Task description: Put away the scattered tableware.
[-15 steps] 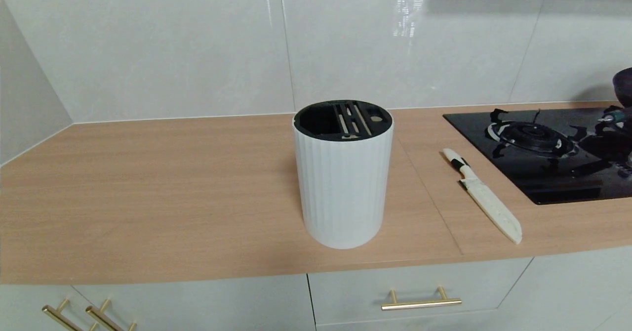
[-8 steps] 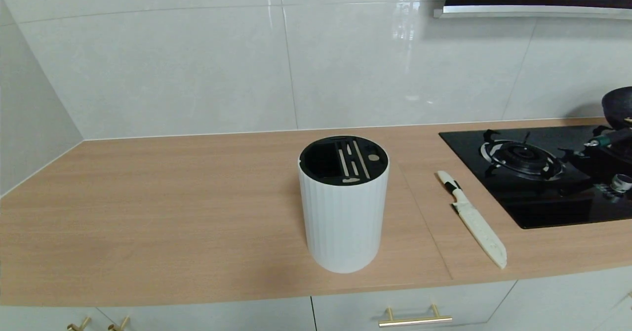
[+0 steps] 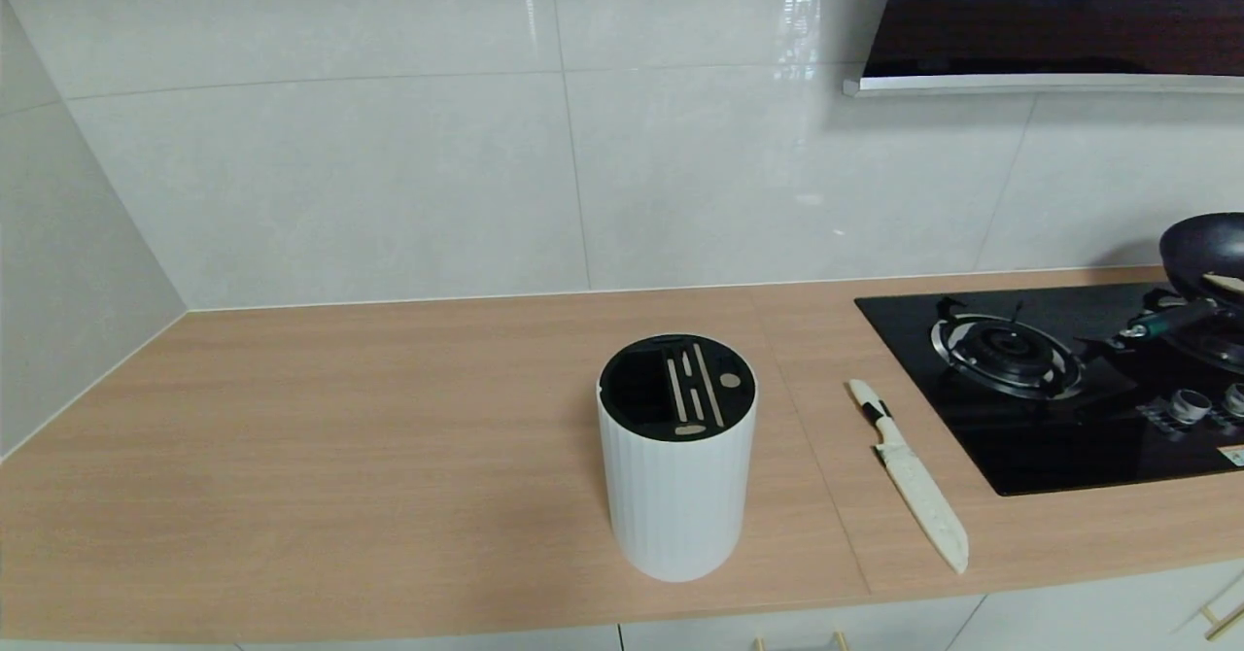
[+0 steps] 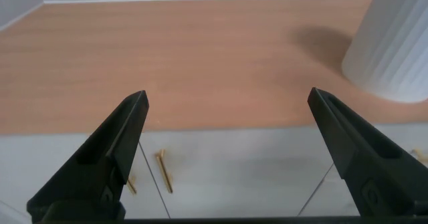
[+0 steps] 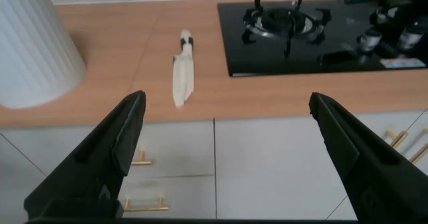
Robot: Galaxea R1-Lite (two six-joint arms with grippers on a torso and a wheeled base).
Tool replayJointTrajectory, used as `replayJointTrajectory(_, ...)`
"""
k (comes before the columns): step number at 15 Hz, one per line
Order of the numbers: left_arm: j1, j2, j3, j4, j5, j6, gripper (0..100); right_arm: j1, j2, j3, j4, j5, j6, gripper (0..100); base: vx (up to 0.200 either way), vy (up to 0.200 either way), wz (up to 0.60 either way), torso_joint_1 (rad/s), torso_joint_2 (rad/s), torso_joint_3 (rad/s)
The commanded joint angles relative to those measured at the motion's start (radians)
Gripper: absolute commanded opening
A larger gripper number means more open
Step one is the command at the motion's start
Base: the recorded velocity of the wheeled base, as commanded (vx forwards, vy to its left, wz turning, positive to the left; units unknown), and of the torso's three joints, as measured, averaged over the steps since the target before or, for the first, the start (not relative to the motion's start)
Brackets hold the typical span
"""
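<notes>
A white ribbed cylindrical knife holder (image 3: pixel 677 457) with a black slotted top stands near the counter's front edge; its side shows in the left wrist view (image 4: pixel 391 43) and the right wrist view (image 5: pixel 30 47). A cream knife (image 3: pixel 908 471) with a black band on its handle lies flat between the holder and the stove, blade toward the front edge; it also shows in the right wrist view (image 5: pixel 182 67). My left gripper (image 4: pixel 227 117) hangs open in front of the counter edge, left of the holder. My right gripper (image 5: pixel 227 120) is open before the cabinet front, nearer than the knife.
A black gas stove (image 3: pixel 1050 379) is set into the wooden counter (image 3: pixel 340 457) at the right, with a dark pan (image 3: pixel 1205 253) on its far burner. A range hood (image 3: pixel 1050 19) hangs above. Cabinet fronts with gold handles (image 5: pixel 144 160) lie below the counter edge.
The head camera has tilted up and pulled back: the counter, holder and knife sit lower and smaller in the picture, and more of the range hood has come into view. The things themselves have not moved.
</notes>
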Motion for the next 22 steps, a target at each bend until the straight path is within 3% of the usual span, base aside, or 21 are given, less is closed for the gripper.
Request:
replayJointTrajectory(1, 0.001, 0.000, 0.000, 0.000, 0.000, 0.000, 100, 0.000, 0.001, 0.000, 0.001, 0.000, 0.000, 100, 0.000, 0.000, 0.00, 0.242, -0.49, -0.251)
replayJointTrajectory(9, 0.001, 0.000, 0.000, 0.000, 0.001, 0.000, 100, 0.000, 0.001, 0.000, 0.001, 0.000, 0.000, 100, 0.000, 0.000, 0.00, 0.186, -0.39, -0.200)
replayJointTrajectory(16, 0.001, 0.000, 0.000, 0.000, 0.000, 0.000, 100, 0.000, 0.001, 0.000, -0.001, 0.005, -0.016, 100, 0.000, 0.000, 0.00, 0.015, -0.03, -0.015)
replayJointTrajectory(17, 0.000, 0.000, 0.000, 0.000, 0.000, 0.000, 100, 0.000, 0.001, -0.008, -0.002, 0.019, -0.037, 100, 0.000, 0.000, 0.00, 0.000, 0.00, 0.000)
replayJointTrajectory(19, 0.001, 0.000, 0.000, 0.000, 0.001, 0.000, 100, 0.009, 0.089, -0.184, 0.008, 0.167, 0.038, 100, 0.000, 0.000, 0.00, 0.000, 0.00, 0.000)
replayJointTrajectory(20, 0.000, 0.000, 0.000, 0.000, 0.000, 0.000, 100, 0.011, 0.175, -0.222, 0.018, 0.241, 0.046, 100, 0.000, 0.000, 0.00, 0.000, 0.00, 0.000)
replayJointTrajectory(22, 0.001, 0.000, 0.000, 0.000, 0.000, 0.000, 100, 0.011, 0.388, -0.258, 0.010, 0.290, 0.046, 100, 0.000, 0.000, 0.00, 0.000, 0.00, 0.000)
